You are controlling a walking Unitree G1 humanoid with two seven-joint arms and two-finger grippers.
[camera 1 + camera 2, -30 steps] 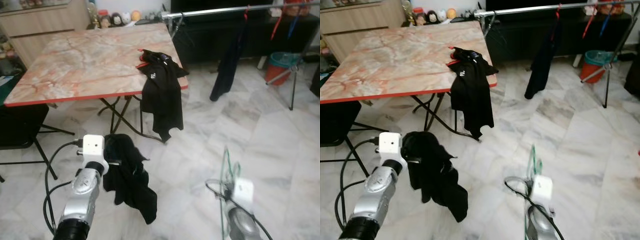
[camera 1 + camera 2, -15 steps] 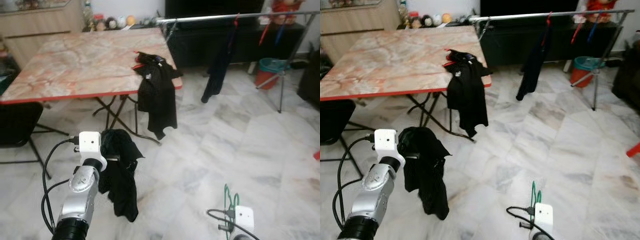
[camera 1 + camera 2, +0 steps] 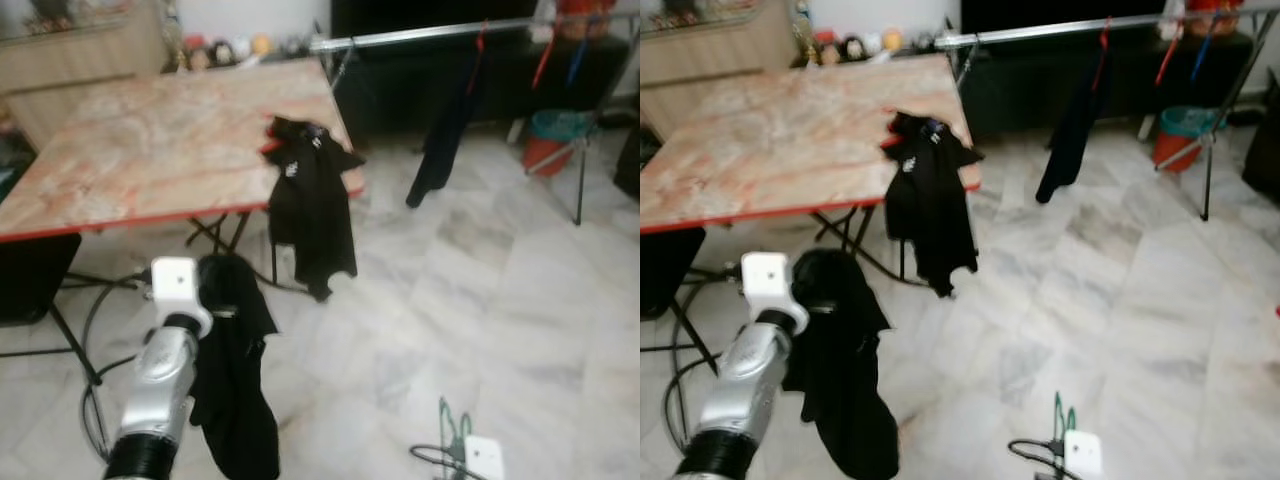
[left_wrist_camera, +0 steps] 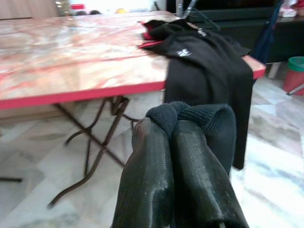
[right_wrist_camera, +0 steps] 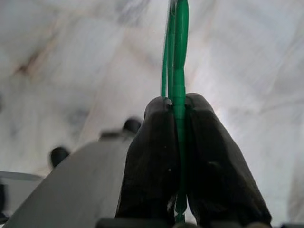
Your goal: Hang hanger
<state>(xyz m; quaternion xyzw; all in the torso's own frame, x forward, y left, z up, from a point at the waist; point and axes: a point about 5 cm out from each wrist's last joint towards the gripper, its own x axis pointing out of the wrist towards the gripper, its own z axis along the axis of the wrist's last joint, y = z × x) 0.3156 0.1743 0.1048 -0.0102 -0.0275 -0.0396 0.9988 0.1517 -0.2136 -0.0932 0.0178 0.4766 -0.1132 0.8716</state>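
Both arms forward, each gripper pinched on its load.

The left arm [image 3: 160, 385] reaches ahead and up toward the marble table [image 3: 150, 140], silver forearm extended, its left gripper [image 4: 172, 124] level with the table's edge and closed tight on a black garment [image 3: 235, 390] that hangs from the fingertips. The right gripper [image 5: 176, 102] sits low, well away from the table on the robot's right, fingers [image 5: 154, 156] clamped flat against a green hanger [image 5: 178, 52] standing upright between them.

Soft indoor daylight lit the room evenly; both eye views were motion-blurred, the wrist views sharper.
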